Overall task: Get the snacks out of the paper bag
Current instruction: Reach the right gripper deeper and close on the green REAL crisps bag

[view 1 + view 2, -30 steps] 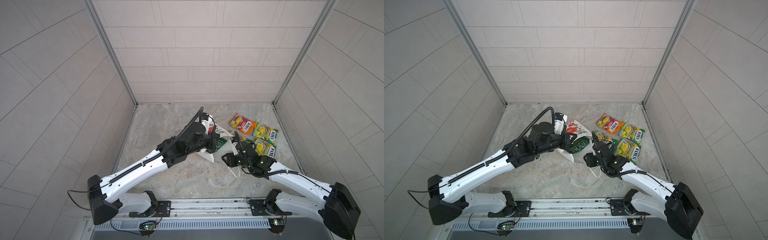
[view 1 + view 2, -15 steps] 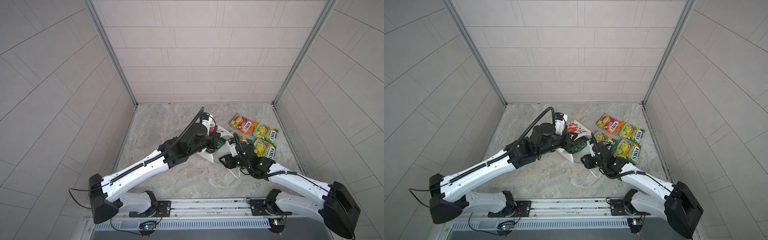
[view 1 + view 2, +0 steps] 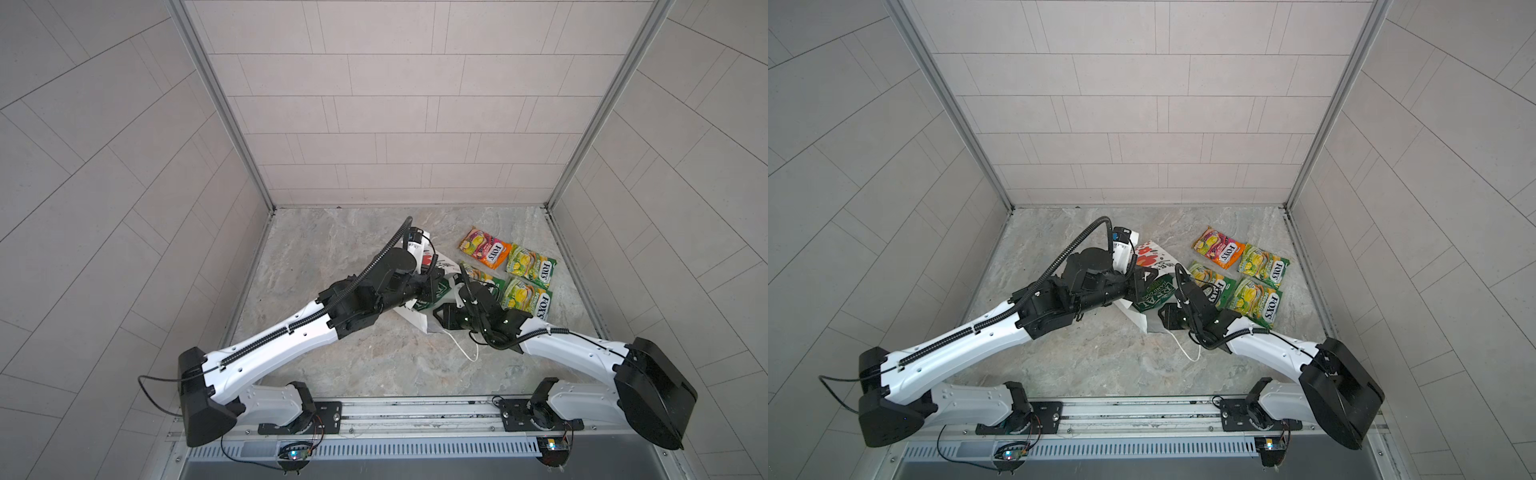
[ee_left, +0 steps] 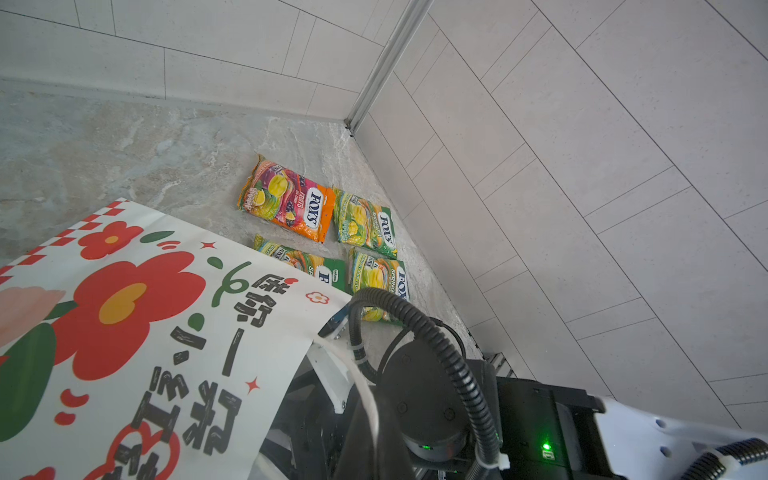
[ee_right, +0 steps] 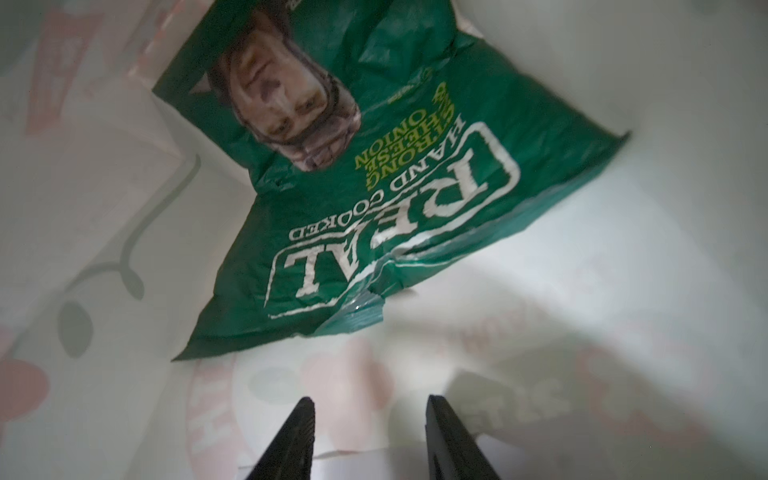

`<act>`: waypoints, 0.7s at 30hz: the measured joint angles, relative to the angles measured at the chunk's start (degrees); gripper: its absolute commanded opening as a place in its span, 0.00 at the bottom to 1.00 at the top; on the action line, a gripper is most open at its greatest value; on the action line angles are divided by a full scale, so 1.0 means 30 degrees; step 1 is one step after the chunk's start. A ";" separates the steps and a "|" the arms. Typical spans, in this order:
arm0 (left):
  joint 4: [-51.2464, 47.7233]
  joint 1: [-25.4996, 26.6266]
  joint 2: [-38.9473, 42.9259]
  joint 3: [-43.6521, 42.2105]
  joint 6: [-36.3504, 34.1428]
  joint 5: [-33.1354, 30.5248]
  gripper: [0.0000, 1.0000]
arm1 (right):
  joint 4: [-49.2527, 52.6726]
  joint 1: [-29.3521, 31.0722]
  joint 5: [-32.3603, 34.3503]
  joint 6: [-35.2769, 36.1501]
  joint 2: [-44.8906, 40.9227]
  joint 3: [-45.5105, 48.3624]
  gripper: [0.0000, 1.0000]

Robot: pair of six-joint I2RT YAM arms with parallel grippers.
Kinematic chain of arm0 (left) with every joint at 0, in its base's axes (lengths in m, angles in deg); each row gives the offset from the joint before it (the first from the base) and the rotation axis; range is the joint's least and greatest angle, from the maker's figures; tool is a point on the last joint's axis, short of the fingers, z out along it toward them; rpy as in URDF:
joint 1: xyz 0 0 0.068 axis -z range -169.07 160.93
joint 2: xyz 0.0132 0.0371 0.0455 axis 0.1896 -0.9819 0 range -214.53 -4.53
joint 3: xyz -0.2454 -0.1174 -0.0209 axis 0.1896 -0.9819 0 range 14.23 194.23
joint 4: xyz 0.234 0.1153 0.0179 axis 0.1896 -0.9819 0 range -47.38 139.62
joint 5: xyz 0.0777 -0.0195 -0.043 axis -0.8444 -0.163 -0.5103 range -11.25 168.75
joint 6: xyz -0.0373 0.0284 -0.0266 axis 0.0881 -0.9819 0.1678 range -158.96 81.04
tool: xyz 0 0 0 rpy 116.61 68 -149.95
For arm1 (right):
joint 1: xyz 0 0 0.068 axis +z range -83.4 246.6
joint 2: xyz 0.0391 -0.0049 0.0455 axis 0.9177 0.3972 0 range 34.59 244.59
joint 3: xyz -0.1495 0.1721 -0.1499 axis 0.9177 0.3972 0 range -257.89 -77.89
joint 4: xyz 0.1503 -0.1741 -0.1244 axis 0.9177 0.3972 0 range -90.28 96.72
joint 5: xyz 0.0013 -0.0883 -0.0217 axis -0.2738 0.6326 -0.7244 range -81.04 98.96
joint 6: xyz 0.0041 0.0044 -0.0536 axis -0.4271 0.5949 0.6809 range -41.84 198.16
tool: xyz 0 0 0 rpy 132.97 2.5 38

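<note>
Crisp bag (image 5: pixel 374 187) lies inside paper bag (image 4: pixel 166 332); right tool (image 5: pixel 370 399), jaws partly spread, empty, short of it. Left tool (image 3: pixel 1142 286) clamps rim; slip there could collapse mouth.

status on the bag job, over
Left tool shut on paper bag rim. Right tool open inside, short of crisp bag. Four sweet packets already out. Nothing blocking.

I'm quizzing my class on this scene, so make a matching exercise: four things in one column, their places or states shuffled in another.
1 REAL crisp bag
2 orange-pink FOX'S packet
3 right gripper
4 paper bag

A tipped on its side, mouth open
B open, nothing in it
C inside the paper bag
D on the table, outside the bag

Pairs: 1-C, 2-D, 3-B, 4-A
</note>
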State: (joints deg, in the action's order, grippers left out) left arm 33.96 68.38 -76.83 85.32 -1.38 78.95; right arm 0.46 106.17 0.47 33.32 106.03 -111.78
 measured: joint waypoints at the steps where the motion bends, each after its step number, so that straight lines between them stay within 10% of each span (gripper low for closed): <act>1: 0.0000 0.0000 0.0000 -0.0022 -0.0007 -0.0007 0.00 | -0.0117 0.0007 0.0270 -0.0357 0.0022 0.0000 0.45; 21: 0.0007 0.0000 0.0000 -0.0138 -0.0029 0.0073 0.00 | -0.2310 0.0058 0.2484 -0.4932 0.3555 -0.1494 0.41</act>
State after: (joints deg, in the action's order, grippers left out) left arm 33.98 68.38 -76.83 84.90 -1.46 79.17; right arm -6.47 106.35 7.92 18.52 116.70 -116.26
